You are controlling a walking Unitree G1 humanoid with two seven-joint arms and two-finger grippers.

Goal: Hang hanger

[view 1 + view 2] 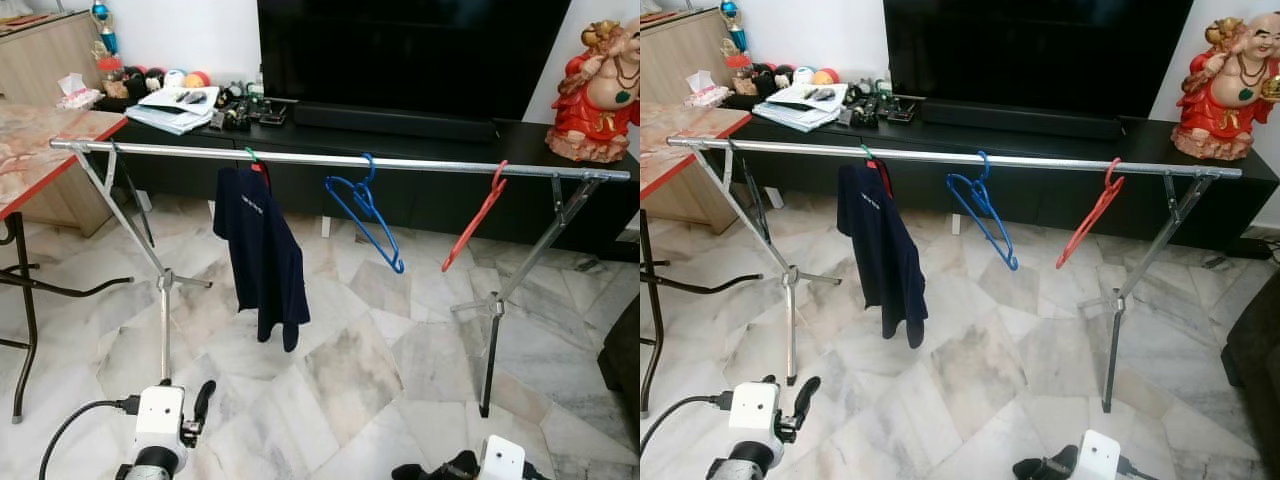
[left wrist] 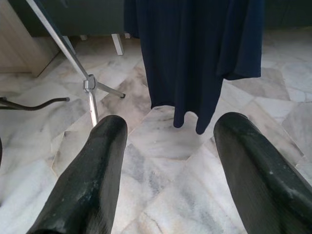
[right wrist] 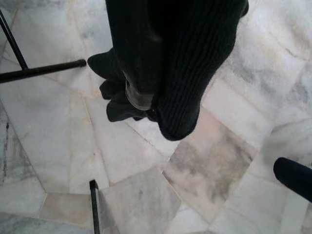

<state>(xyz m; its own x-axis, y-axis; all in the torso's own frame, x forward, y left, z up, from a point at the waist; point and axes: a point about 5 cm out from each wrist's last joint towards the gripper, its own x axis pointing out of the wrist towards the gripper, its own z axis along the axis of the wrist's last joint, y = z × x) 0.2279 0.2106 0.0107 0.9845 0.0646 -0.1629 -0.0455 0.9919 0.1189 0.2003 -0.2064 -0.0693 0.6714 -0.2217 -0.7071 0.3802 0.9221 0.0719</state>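
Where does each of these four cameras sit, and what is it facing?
Left eye: head, facing the long silver clothes rail; left claw below.
Right eye: beside it, same rail scene, both arms at bottom.
Left wrist: along open black fingers toward the navy blue shirt.
Right wrist: down at marble floor, its dark ribbed fingers close.
Shared: shirt, eyes and left wrist.

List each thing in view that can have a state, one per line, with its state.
Rail: level on its stands.
Navy shirt: hanging from the rail.
Blue hanger: hooked on, bare.
Red hanger: hooked on, bare, tilted.
Left end effector: open, holding nothing.
Right end effector: shut, holding nothing.
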